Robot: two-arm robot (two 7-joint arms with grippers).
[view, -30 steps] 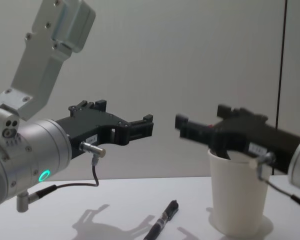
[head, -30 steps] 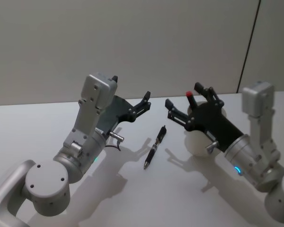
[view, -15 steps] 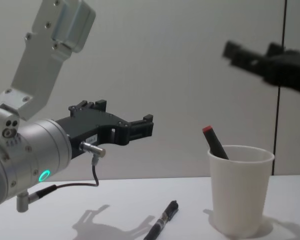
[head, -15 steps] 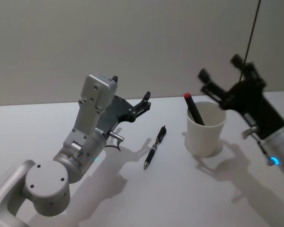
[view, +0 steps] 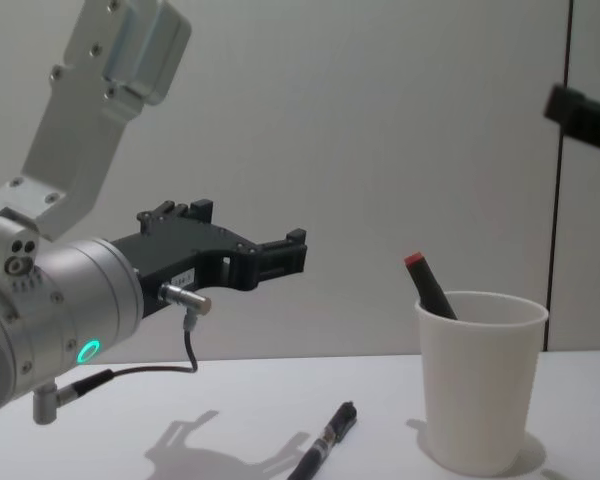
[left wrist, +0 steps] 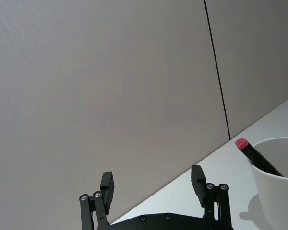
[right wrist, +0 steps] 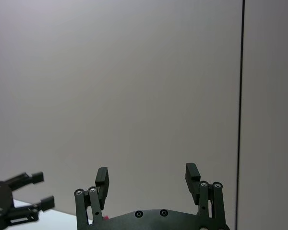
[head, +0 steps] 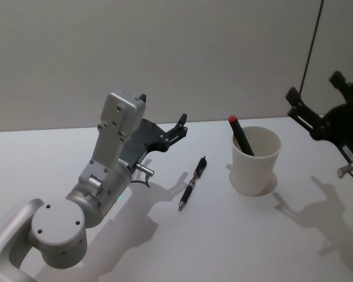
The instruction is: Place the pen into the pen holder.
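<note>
- My right gripper [head: 315, 87] has swung up and right, off the cup [head: 256, 161]; jaws wide, empty
- Red pen [head: 240, 132] leans inside the cup
- Left gripper [left wrist: 152, 178] hovers, wide, empty
- Black pen [head: 192, 183] lies flat between left gripper and cup: probably light, stiff and slick, so I'd pinch it mid-barrel

Plain matte wall [head: 165, 53], light grey-beige, across the whole back. A thin dark vertical seam [head: 310, 53] runs down it on the right side and splits it into two flat panels of the same colour and finish. In the head view the seam leans slightly; in the chest view it stands straight. The wall meets a white table [head: 235, 247] along a straight line at the back. The tabletop is smooth, matte, plain white. Light is even and diffuse. Soft-edged grey shadows [head: 135, 220] lie on the tabletop, some overlapping, and the wall is evenly lit.
</note>
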